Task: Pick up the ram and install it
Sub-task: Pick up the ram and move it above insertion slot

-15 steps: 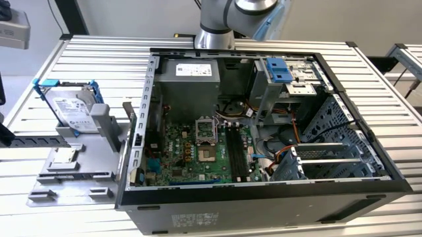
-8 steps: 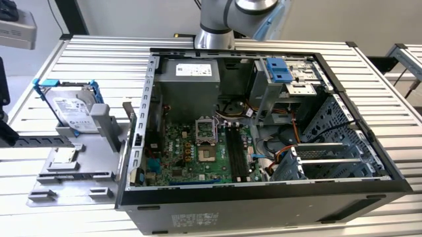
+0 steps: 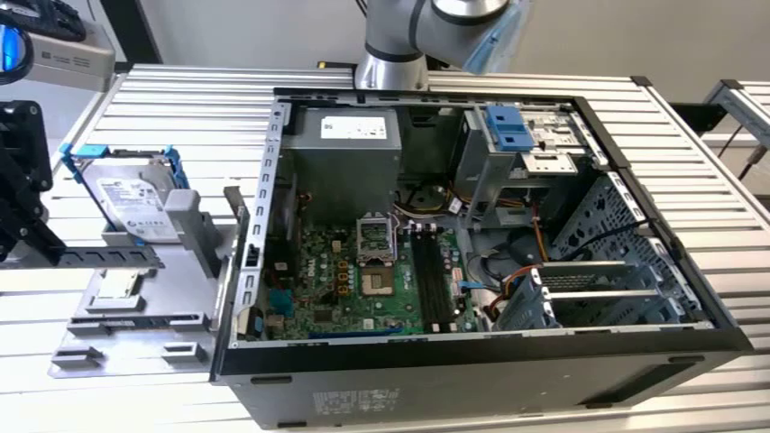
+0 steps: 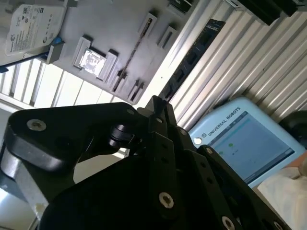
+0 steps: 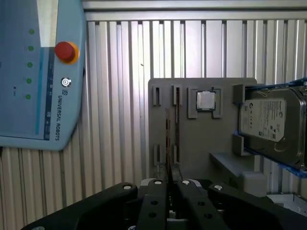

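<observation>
"Holding anything, is it? From here the gripper [image 5: 169, 184] is all black links."

"It is. In the first wrist view its fingers [image 5: 156, 191] are pinched close together on one end of the ram [image 5: 168, 143], seen edge-on there, a thin line running out from the tips over the grey tray [image 5: 201, 143]."

"And its flat side?"

"That's for the second wrist view: the ram [image 4: 193, 58] shows its face and dark chips, reaching out from the fingertips, with the slatted table [image 4: 249, 62] behind it."

"Where does that sit in the room?"

"In the exterior view, at nine o'clock from the open computer case [image 3: 481, 356]. The ram [image 3: 114, 258] sticks out level toward three o'clock, over the tray, its free end well short of the case wall."

"The slots?"

"The exterior view has those: long black slots [image 3: 434, 280] on the motherboard [image 3: 349, 271], well apart from the stick. The hard drive [image 3: 132, 203] in its blue frame stands at the tray's twelve o'clock."

"And the wrist cameras?"

"A processor [image 5: 206, 100] seated in the tray, and a teach pendant [image 5: 43, 72] with a red button on the table."
</observation>
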Motion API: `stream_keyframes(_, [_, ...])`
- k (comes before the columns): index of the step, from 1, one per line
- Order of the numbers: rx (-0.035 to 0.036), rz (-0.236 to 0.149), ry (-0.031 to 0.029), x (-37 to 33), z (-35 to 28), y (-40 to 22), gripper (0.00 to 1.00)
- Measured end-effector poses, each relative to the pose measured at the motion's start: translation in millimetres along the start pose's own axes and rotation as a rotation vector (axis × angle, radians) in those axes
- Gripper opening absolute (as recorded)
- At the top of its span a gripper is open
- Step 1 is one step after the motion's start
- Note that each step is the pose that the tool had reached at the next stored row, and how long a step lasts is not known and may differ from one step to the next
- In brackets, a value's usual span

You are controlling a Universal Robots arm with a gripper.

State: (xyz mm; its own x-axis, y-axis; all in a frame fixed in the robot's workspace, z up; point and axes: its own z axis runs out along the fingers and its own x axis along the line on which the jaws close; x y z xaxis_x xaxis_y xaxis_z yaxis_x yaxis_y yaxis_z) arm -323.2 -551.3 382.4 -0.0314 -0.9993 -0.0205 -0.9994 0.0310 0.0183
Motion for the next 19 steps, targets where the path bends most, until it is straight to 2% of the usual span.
stream_keyframes(4, [0.0000, 0.000, 0.0001, 0.0, -0.3, 0.0, 0.00])
stream_keyframes(6, [-0.0001, 0.000, 0.0004, -0.1, -3.9, 0.0, 0.00])
stream_keyframes(9, [0.0001, 0.000, 0.0001, -0.3, -13.2, 0.2, 0.00])
stream_keyframes(12, [0.0000, -0.001, 0.0002, -0.3, -13.7, -0.9, 0.00])
stream_keyframes(14, [-0.0004, 0.000, 0.0001, -0.5, -13.7, -6.0, 0.00])
stream_keyframes(16, [-0.0013, 0.000, 0.0001, -0.8, -13.9, -15.1, 0.00])
stream_keyframes(19, [-0.0033, 0.000, 0.0002, -1.3, -14.1, -32.2, 0.00])
